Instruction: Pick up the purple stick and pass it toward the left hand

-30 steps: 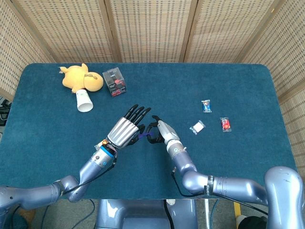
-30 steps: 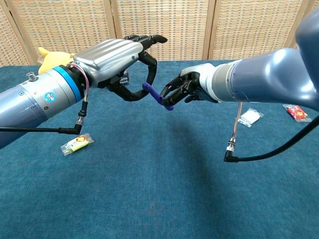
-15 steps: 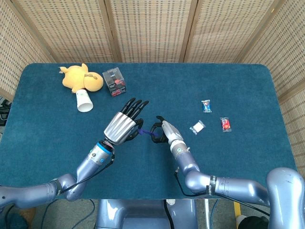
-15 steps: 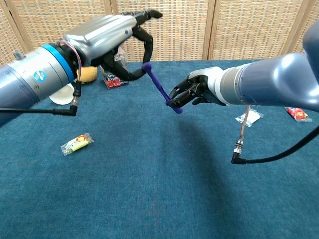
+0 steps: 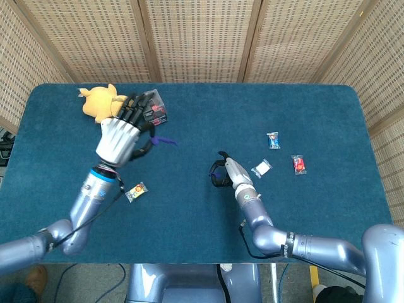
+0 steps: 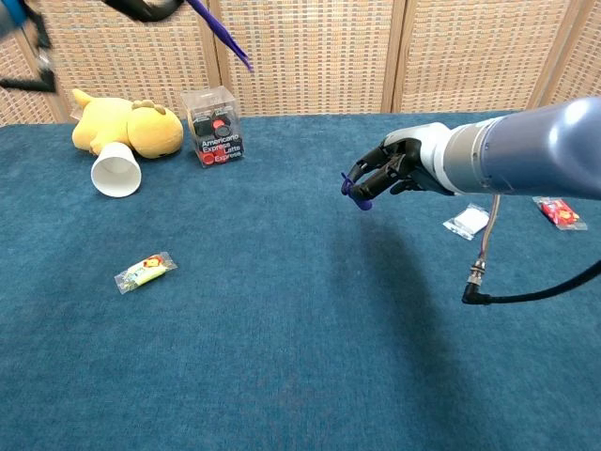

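Observation:
The purple stick [image 5: 163, 140] is in my left hand [image 5: 122, 136], which grips one end high above the table's left side, near the plush toy. In the chest view only the stick's lower part [image 6: 223, 36] shows at the top edge, with a sliver of the left hand [image 6: 141, 7] beside it. My right hand [image 5: 222, 173] hovers over the table's middle with its fingers curled in, well apart from the stick. A small purple speck shows at the right hand's [image 6: 383, 174] fingertips; I cannot tell what it is.
A yellow plush [image 6: 127, 127], a white cup [image 6: 115, 172] on its side and a clear box [image 6: 214, 125] lie at the back left. A yellow sweet wrapper [image 5: 135, 191] lies front left. A white packet [image 5: 261, 168], a red sweet [image 5: 298, 164] and a blue sweet [image 5: 273, 140] lie right.
The left hand has taken the stick up and away to the left. The right hand has drawn slightly back to the right.

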Robot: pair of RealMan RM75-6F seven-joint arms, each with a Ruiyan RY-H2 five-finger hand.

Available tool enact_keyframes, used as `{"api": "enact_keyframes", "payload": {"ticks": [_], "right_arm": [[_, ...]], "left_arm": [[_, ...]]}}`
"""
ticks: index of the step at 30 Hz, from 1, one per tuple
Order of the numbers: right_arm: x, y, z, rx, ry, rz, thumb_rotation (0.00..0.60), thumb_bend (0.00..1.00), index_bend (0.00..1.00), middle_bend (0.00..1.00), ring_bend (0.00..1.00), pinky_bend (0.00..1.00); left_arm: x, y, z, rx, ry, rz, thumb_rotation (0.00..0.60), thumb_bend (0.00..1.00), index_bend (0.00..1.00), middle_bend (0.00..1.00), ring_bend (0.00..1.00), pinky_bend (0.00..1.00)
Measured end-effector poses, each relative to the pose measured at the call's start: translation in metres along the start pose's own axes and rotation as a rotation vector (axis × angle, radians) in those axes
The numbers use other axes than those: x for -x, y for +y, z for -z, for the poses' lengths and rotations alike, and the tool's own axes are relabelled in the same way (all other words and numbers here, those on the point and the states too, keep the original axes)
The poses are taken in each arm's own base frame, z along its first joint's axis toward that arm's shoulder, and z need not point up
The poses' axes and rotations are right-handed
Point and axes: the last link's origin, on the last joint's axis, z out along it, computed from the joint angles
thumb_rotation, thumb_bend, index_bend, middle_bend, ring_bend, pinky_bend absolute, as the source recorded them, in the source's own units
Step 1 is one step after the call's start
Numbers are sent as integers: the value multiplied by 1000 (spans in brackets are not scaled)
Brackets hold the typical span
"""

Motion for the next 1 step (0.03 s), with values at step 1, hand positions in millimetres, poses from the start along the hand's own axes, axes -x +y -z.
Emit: {"api": "enact_keyframes", "payload": {"ticks": [1], "right_arm": [[-1,1,0,1,2,-1,600,666,746,116,0,0]], "left_arm": [[-6,-6,0,-14,11,-3,600,503,776,0,0,0]]}}
